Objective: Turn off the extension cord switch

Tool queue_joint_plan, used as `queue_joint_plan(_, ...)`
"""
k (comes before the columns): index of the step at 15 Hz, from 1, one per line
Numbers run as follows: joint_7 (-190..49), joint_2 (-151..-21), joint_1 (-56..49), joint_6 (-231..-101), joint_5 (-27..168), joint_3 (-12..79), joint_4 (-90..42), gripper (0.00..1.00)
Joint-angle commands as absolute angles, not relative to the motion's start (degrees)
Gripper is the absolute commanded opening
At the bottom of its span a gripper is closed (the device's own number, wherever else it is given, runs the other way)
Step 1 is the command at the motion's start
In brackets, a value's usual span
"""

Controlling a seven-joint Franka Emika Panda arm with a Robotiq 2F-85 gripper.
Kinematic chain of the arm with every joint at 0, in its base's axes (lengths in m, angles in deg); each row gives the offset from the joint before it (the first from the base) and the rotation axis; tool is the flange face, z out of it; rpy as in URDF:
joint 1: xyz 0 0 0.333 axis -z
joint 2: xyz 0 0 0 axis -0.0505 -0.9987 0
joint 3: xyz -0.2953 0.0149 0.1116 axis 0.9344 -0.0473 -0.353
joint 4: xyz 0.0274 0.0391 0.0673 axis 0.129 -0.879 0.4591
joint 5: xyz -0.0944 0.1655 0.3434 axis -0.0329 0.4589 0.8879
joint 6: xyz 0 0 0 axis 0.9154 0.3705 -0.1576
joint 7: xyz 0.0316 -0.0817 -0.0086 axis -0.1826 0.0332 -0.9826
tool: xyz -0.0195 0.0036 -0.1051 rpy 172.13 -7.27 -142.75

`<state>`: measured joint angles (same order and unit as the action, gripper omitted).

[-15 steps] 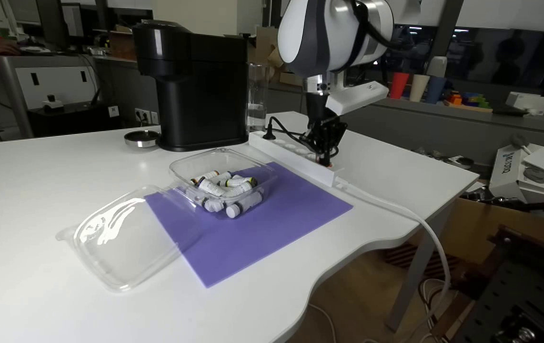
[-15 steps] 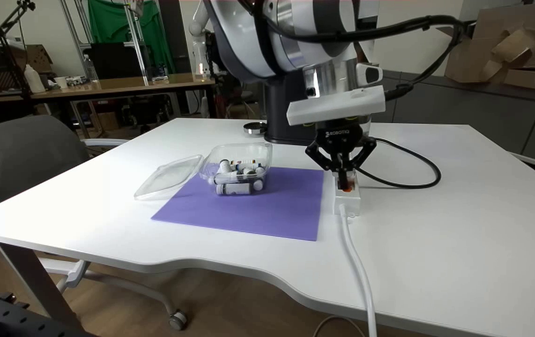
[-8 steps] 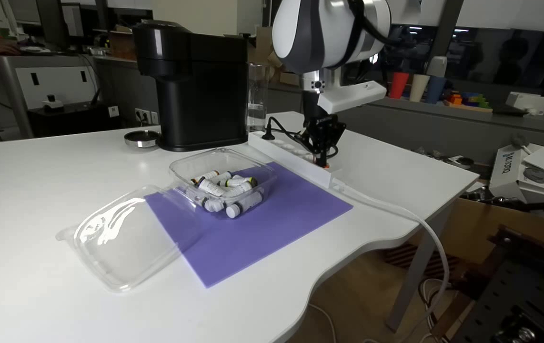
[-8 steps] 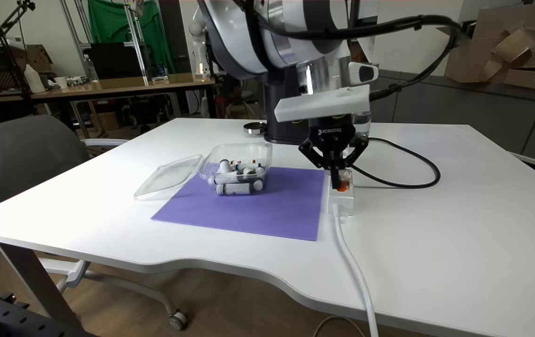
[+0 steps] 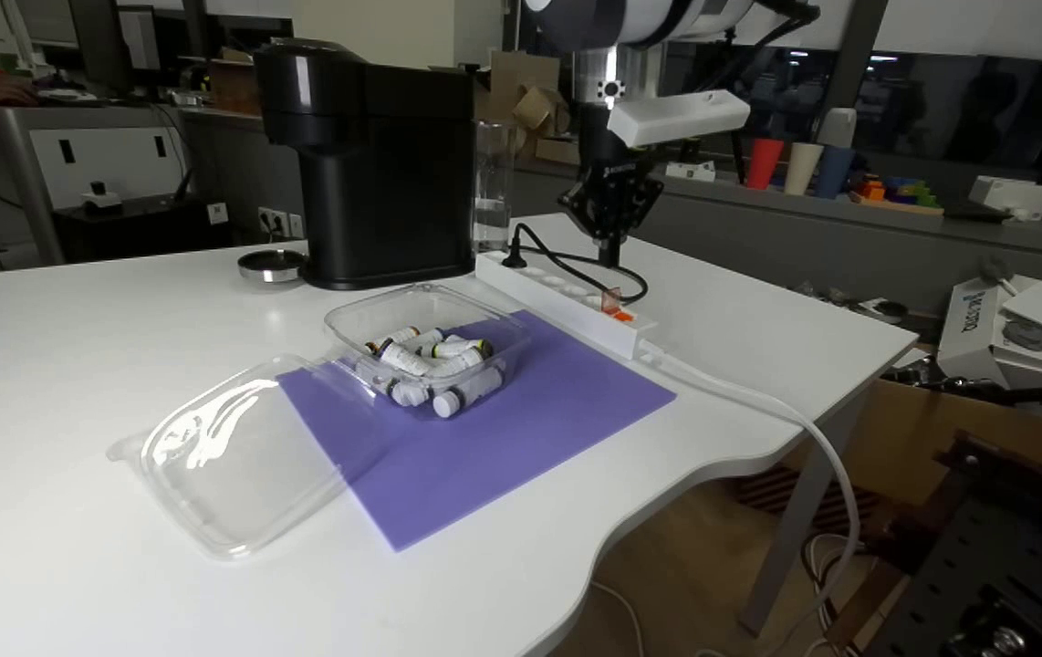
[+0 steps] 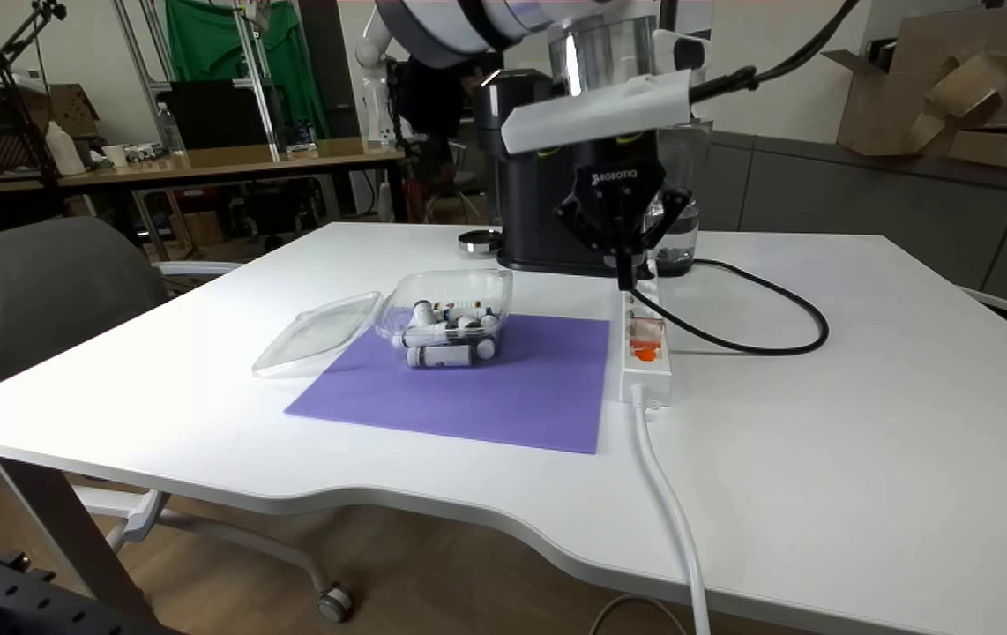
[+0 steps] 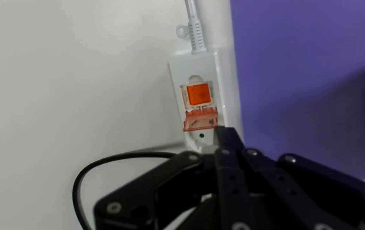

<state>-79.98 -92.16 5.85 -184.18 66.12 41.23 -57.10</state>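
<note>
The extension cord is a slim white power strip, seen in both exterior views (image 5: 567,308) (image 6: 647,384) and in the wrist view (image 7: 191,65). Its orange switch (image 7: 199,94) lies near the end with the white lead (image 7: 196,35). It also shows in both exterior views (image 5: 619,316) (image 6: 645,354). A clear reddish cover flap (image 7: 200,120) stands open beside the switch. A black plug (image 5: 515,255) sits at the far end. My gripper (image 5: 609,255) (image 6: 625,278) (image 7: 229,137) is shut and empty, above the strip and apart from it. In the wrist view it hides the strip's sockets.
A purple mat (image 5: 503,456) lies beside the strip, with a clear box (image 5: 430,342) of small bottles partly on it and a clear lid (image 5: 238,456). A black coffee machine (image 5: 375,173) stands behind. The plug's black cable (image 6: 768,353) loops on the table.
My gripper was down at the switch and shifted slightly toward the mat, with the strip's lead end moving a little that way. Now it has risen off, and the switch and flap are uncovered.
</note>
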Motion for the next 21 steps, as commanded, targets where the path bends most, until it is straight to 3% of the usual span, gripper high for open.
queue_joint_plan(1, -80.05, -86.79, 6.06, -179.52, 66.38, 40.32, -58.14, 0.00)
queue_joint_plan(2, -80.67, -86.02, 6.09, -178.41, 66.27, 40.01, -57.84, 0.00)
queue_joint_plan(3, -81.27, -85.34, 6.19, -177.30, 66.46, 39.60, -57.62, 0.26)
queue_joint_plan(5, -82.07, -84.07, 6.16, -175.49, 66.49, 38.98, -57.45, 0.31)
queue_joint_plan(15, -75.52, -78.49, 4.39, -172.16, 59.38, 39.88, -58.41, 0.99)
queue_joint_plan(21, -77.62, -76.35, 5.24, -168.04, 62.29, 38.88, -59.10, 1.00)
